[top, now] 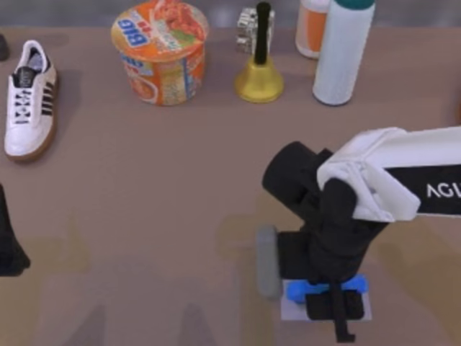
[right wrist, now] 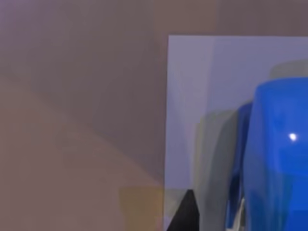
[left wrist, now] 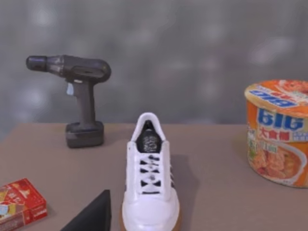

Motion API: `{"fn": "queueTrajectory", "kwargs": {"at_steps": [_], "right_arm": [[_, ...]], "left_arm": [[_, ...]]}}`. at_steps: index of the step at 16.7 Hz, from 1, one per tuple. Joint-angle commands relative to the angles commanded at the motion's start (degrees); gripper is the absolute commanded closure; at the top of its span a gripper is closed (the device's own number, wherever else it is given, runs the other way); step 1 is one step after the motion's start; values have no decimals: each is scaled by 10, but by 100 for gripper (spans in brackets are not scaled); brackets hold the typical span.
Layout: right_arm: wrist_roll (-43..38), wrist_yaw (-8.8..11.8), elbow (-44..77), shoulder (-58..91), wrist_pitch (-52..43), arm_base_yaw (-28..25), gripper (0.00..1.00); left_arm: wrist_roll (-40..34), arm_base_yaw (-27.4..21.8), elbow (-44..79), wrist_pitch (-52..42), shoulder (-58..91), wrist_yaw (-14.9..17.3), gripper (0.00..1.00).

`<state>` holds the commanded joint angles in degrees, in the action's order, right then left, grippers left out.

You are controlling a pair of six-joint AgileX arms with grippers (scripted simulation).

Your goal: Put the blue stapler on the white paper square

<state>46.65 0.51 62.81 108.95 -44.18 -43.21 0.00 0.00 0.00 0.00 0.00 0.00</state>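
Observation:
The blue stapler lies on the white paper square near the table's front right. My right gripper hangs directly over both, its black body covering the stapler's middle. In the right wrist view the stapler rests on the paper, and a strip of paper shows between it and one black fingertip, so the jaws stand open and apart from it. My left gripper is parked at the table's left edge, with one fingertip showing.
Along the back stand an orange noodle cup, a gold bell, a white bottle and an orange-white can. A white shoe lies at the back left. The left wrist view shows a drill and a red box.

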Motion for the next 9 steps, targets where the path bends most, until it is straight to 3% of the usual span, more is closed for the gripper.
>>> {"fn": "queueTrajectory", "kwargs": {"at_steps": [3,9], "right_arm": [[0,0,0,0,0,0,2],[0,0,0,0,0,0,0]], "left_arm": [[0,0,0,0,0,0,0],[0,0,0,0,0,0,0]]}}
